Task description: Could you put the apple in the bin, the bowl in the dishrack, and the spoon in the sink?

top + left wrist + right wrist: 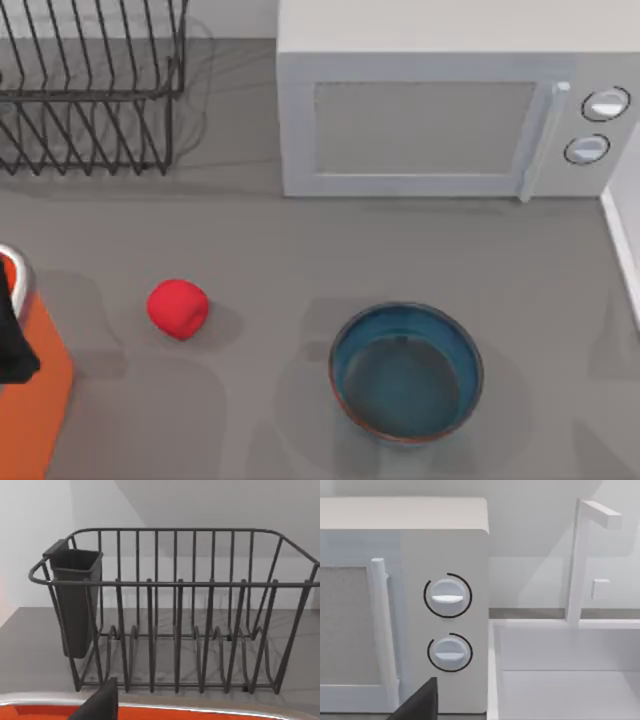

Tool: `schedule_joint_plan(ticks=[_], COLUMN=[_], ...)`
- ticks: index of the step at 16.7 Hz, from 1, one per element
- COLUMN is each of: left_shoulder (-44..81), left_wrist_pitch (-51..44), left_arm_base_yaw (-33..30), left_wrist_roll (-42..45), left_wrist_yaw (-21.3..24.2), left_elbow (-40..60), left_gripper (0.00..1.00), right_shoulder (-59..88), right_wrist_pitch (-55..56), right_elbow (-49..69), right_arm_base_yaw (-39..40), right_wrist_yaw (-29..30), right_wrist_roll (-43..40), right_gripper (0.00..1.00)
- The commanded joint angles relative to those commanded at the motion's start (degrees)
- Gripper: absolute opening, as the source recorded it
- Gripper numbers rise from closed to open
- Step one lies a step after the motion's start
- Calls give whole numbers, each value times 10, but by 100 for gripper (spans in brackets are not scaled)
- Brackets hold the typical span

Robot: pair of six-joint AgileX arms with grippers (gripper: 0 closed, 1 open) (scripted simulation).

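Apple (178,308) sits on the grey table (300,260), near the orange bin (35,400) at the left edge and well apart from the blue bowl (406,372), which rests toward the front right. None of the three jobs looks done yet: the apple is out of the bin, the bowl is on the table, and I cannot see a spoon anywhere. The left arm is over the bin at the table's left side; a dark bit of it crosses the bin's silver rim, and I cannot tell if its fingers are apart or together. From the left wrist view, the black dishrack (175,610) stands straight ahead with a dark cup holder (75,600) hung at one end. The right wrist view faces the white microwave (405,610) with its two round knobs, and the white sink (565,670) with its tap just beside it. I would start with the apple, since it is the closest thing to the bin. To do it well, the left gripper should come down from above, open wide, and close gently around the middle so the round fruit does not roll away. There is lots of bare table around the apple, so moving is easy. The bin's rim is the edge to watch when lifting over it.
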Motion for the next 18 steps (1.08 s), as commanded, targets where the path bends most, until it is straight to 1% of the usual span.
schedule_joint_plan(ticks=[4,8,11,18], left_shoulder=[18,126,272,705], left_wrist_pitch=[-13,-83,-163,-386], left_arm_base_yaw=[-5,-33,-63,-146], left_wrist_roll=[1,9,20,56], left_wrist_yaw=[0,0,0,-6], left_elbow=[17,113,219,490], left_gripper=[100,100,100,100], right_shoulder=[0,0,0,0], right_wrist_pitch=[0,0,0,0], right_elbow=[0,0,0,0], right_arm_base_yaw=[0,0,0,0], right_wrist_yaw=[0,0,0,0], right_wrist_roll=[0,0,0,0], right_gripper=[100,100,100,100])
